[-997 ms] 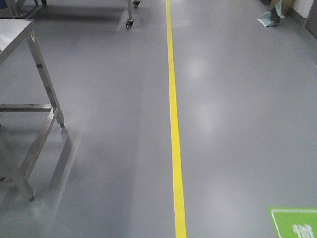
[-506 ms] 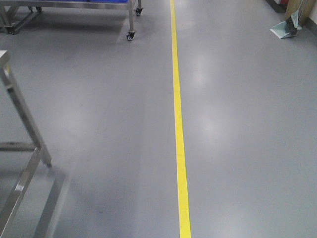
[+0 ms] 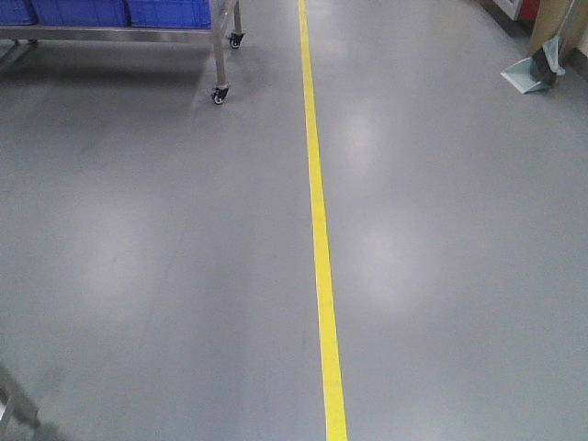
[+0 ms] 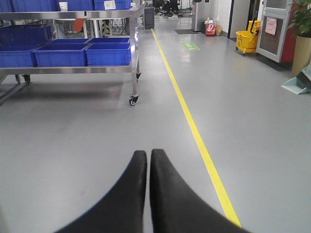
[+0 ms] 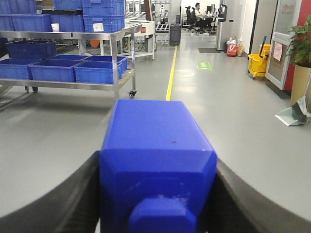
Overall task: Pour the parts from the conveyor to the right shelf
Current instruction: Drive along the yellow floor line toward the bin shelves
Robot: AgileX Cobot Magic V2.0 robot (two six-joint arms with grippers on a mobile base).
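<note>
A bright-blue block, one of the parts (image 5: 155,141), fills the middle of the right wrist view with its stud facing the camera. My right gripper (image 5: 158,167) is shut on it, one black finger pressed against each side. In the left wrist view my left gripper (image 4: 148,154) is shut with nothing between its black fingertips, hanging over bare grey floor. A stainless-steel rack on castors (image 4: 133,48) holding blue crates (image 4: 108,53) stands ahead on the left; I cannot tell whether it is the right shelf. The conveyor is out of view.
A yellow floor line (image 3: 317,230) runs straight ahead. The rack's castor leg (image 3: 220,64) is at the front view's top left, and a steel table leg (image 3: 14,409) shows at bottom left. A dustpan (image 3: 531,73), a mop bucket (image 4: 246,41) and a potted plant (image 5: 300,82) stand at the right.
The view has advanced along the yellow line. The steel table on the left has slid almost out of the front view, and the rack with blue crates has come in at the top left.
</note>
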